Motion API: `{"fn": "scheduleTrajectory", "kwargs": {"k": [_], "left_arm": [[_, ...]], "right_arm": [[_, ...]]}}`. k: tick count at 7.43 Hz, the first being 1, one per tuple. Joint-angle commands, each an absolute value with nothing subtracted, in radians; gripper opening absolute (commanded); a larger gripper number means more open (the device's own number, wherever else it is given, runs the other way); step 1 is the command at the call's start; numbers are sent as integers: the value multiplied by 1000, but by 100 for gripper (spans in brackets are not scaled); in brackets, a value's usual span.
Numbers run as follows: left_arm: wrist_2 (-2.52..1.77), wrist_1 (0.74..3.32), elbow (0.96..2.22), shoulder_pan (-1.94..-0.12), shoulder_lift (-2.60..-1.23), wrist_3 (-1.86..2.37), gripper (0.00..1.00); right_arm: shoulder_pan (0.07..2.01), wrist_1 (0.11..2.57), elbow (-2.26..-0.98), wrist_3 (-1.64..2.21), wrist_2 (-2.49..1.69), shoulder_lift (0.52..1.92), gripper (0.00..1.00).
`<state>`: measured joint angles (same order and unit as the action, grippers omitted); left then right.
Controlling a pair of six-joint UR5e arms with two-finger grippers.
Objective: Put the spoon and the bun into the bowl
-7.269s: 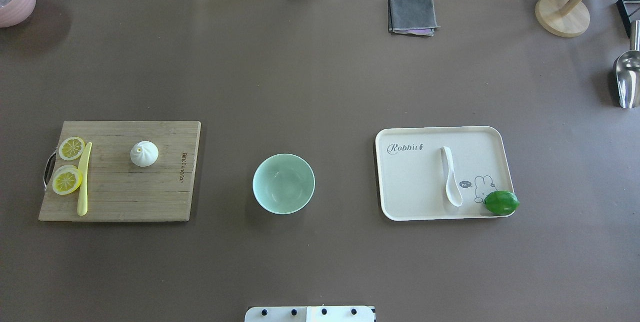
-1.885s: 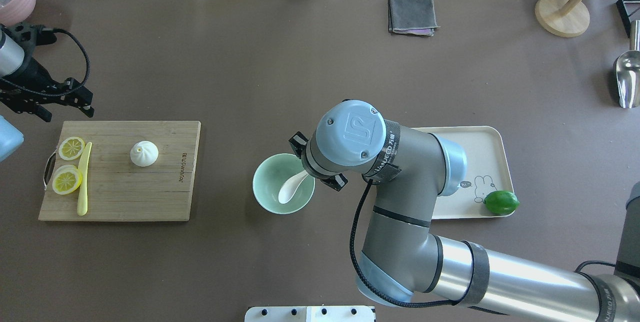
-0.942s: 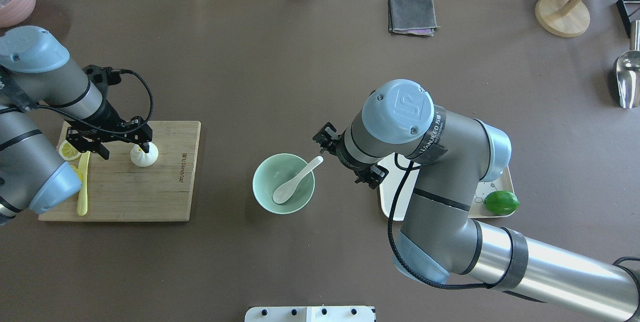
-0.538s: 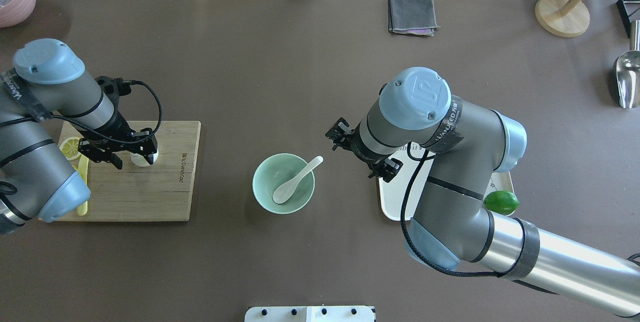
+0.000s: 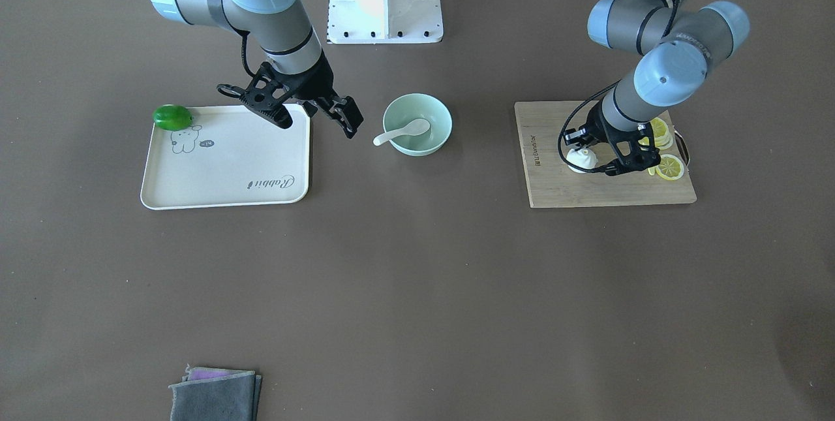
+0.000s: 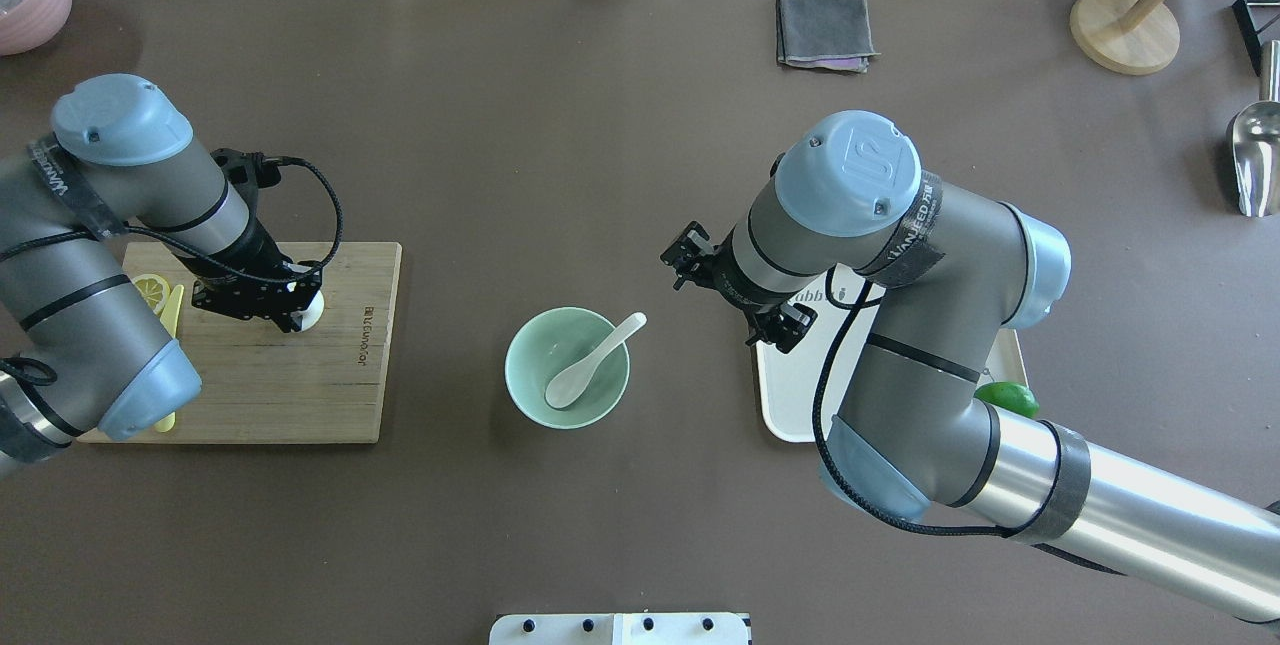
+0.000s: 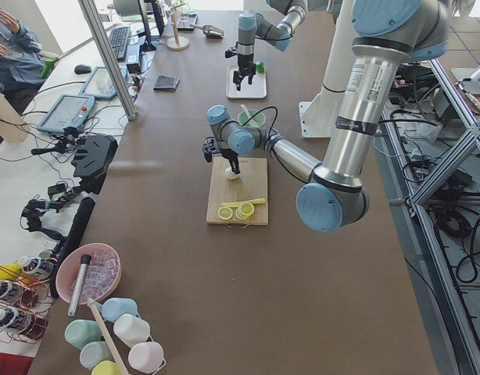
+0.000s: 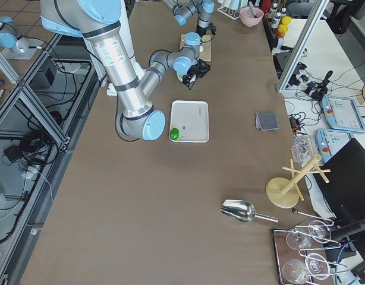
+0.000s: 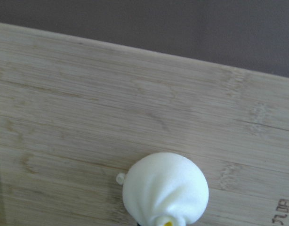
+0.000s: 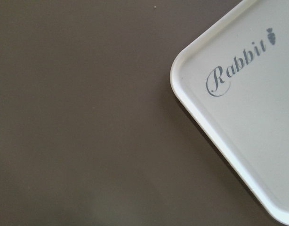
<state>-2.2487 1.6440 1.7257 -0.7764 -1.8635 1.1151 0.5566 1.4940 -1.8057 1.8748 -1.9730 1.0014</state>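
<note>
Overhead exterior | brown table (image 6: 500, 125) | bowl (image 6: 533, 350) central | grey cloth (image 6: 824, 29) beyond

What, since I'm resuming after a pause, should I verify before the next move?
1. spoon lies in bowl, handle over rim: ok.
2. bun sits on cutting board under left pincer: ok.
3. left pincer shut on bun: cannot tell.
4. right pincer open, apart from bowl: ok.
5. Space in bowl for bun: ok, likely.
</note>
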Motion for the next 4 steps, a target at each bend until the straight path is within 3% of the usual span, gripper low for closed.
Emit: {"fn": "scheduleTrajectory", "kwargs": {"k": [1,4], "left_arm": [[-2255,1638,1741,-775,-1952,1277,0],[-2241,1646,1767,-593,-2096,1603,0]], "right_arm": [[595,1496,-1821,1870,-2015,1021,100],[635,1497,-1914,1735,-2039,1150,100]]}}
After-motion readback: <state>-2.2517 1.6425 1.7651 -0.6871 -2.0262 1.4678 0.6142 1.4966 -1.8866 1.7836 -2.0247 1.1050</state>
